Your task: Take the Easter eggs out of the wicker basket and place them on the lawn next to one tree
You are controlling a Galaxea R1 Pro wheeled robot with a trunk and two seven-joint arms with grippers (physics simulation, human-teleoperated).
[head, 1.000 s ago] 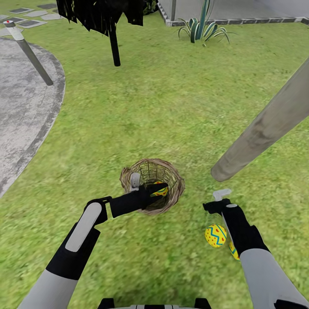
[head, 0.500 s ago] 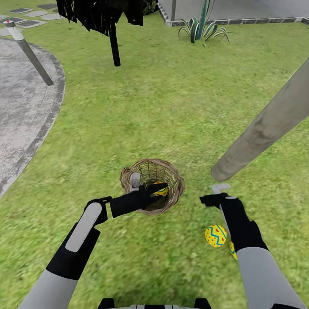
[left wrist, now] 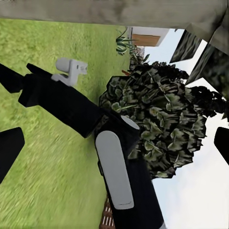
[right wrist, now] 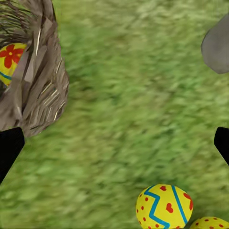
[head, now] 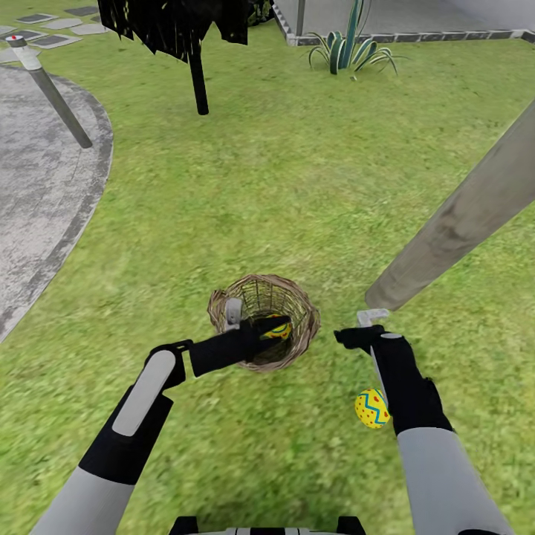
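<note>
A: Where's my left hand (head: 276,325)?
B: Above the basket (head: 306,316), right over the egg (head: 279,328) in there. Whether the fingers are clenched on it I can't tell; the head view is too crowded at that spot.

A: From the left wrist camera I get its two dark fingertips (left wrist: 10,151) far apart at the frame edges with nothing between them, so I'd log it as released. That camera looks across the grass (left wrist: 43,124) at my right arm (left wrist: 114,176) and a leafy bush (left wrist: 162,129).

B: Right hand (head: 355,327)?
A: It hovers over the lawn (head: 260,186) between the basket and the base of the pale trunk (head: 461,223). Its wrist view shows the fingertips (right wrist: 9,148) spread wide, so it's released and grasps nothing.

B: Eggs out so far?
A: One on the grass just beside my right forearm (head: 372,408) — the right wrist view has it (right wrist: 164,206) touching a second egg (right wrist: 210,223), cut off by the frame edge. Both lie near the trunk. The third sits in the basket (right wrist: 36,71), seen through the weave (right wrist: 10,59).

B: Basket pose?
A: Upright on the lawn.
</note>
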